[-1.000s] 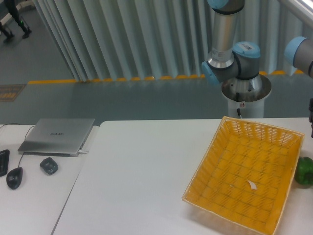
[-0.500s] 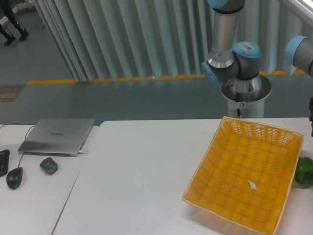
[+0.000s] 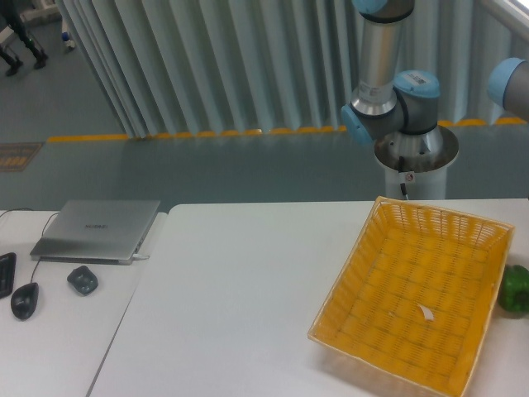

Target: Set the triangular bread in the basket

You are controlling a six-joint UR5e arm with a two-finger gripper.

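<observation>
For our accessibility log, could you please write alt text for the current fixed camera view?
An empty yellow-orange woven basket, holding only a small white tag, sits on a white table with a green object just right of it. Behind stands the robot arm; no bread or gripper is in view. A laptop and mouse lie on the left.

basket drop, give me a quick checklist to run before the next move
1. Basket on the table, open side up: ok.
2. Basket interior free of bulky items, only a small white tag inside: ok.
3. Triangular bread located: not ok, it appears nowhere in this view.
4. End effector state: cannot tell, it is out of frame; only arm joints show.
5. Green object outside the basket, by its right side: ok.
6. Laptop and mouse on the separate left table, well away from the basket: ok.
</observation>
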